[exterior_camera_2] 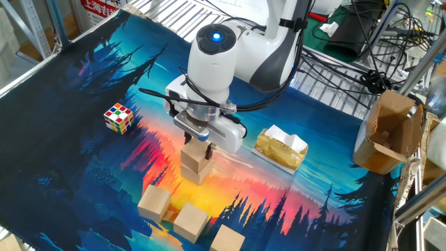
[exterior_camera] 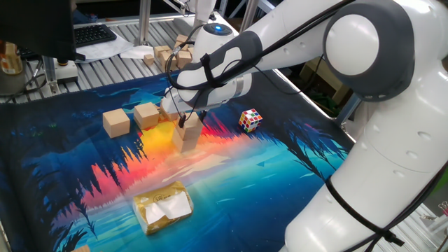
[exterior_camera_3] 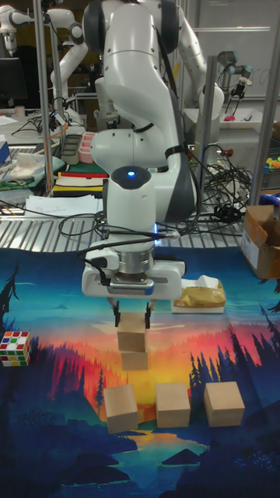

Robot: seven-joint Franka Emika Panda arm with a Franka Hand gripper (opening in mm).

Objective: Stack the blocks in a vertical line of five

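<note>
Wooden blocks point(exterior_camera_3: 133, 349) stacked two high under end effector point(exterior_camera_3: 133, 317)

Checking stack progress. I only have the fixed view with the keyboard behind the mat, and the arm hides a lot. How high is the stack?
Observer: Two high in the tall fixed view. The top block sits on the lower block.
Operator: Loose ones? I'm sure of two.
Observer: Three in a row: left loose block, middle loose block, right loose block.
Operator: Gripper holding the top one?
Observer: The gripper has a finger on each side of the top block. They are closed on it.
</note>
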